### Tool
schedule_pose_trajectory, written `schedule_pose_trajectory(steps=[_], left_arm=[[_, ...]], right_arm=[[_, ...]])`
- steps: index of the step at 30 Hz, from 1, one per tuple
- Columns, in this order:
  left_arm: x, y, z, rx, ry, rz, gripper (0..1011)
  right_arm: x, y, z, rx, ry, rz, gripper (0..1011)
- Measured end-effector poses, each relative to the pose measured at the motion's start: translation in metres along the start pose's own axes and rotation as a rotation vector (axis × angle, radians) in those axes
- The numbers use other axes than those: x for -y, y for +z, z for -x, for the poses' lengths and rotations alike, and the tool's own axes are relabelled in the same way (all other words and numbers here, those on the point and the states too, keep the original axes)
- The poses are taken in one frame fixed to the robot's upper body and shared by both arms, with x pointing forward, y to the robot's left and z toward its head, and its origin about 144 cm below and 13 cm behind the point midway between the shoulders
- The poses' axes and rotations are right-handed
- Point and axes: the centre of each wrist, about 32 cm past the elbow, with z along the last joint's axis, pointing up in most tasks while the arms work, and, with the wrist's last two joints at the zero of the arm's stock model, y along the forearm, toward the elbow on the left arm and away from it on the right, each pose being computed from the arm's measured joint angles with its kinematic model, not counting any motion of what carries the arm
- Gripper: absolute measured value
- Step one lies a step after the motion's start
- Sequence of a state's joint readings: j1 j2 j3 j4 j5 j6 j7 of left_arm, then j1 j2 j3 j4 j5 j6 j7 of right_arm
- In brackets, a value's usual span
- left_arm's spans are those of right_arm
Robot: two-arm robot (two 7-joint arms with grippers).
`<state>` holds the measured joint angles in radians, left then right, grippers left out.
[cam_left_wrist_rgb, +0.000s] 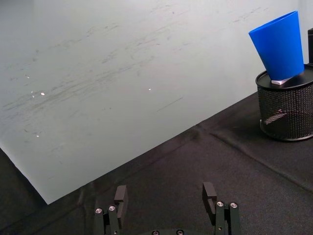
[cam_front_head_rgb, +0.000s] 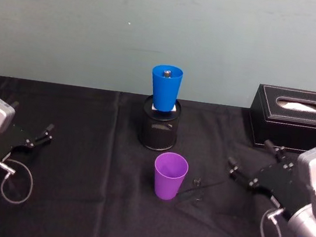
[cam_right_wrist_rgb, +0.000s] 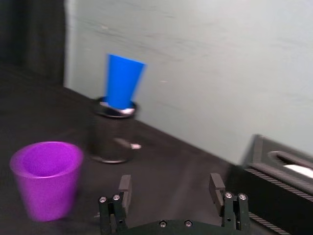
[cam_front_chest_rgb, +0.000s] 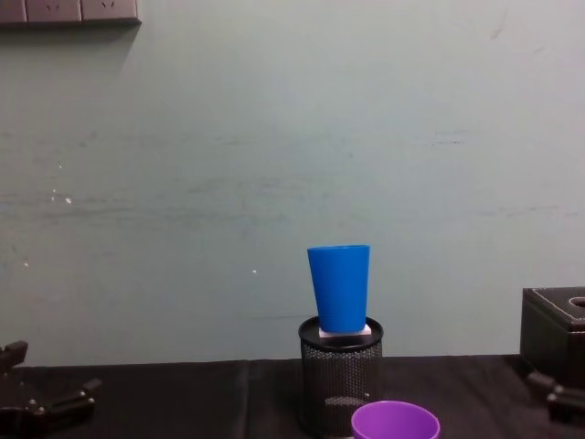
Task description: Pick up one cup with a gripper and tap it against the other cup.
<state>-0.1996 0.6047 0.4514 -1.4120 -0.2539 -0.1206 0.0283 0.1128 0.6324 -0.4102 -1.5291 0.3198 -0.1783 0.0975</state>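
The black counter carried a black tissue box at far right. The left gripper hung still and the right gripper moved above its sides — the wrist views showed their fingers wide, holding nothing. A mesh holder bore the upright blue cup; the purple cup stood just before it, on the counter.
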Motion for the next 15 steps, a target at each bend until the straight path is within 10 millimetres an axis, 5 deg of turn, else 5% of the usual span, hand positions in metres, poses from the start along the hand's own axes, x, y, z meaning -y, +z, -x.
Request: schedule_pose_trajectory(steps=[15], left_arm=[[0.000,0.000,0.000,0.000,0.000,0.000,1000]], right_arm=[[0.011,0.000,0.031,-0.192,0.267,0.045,1003]])
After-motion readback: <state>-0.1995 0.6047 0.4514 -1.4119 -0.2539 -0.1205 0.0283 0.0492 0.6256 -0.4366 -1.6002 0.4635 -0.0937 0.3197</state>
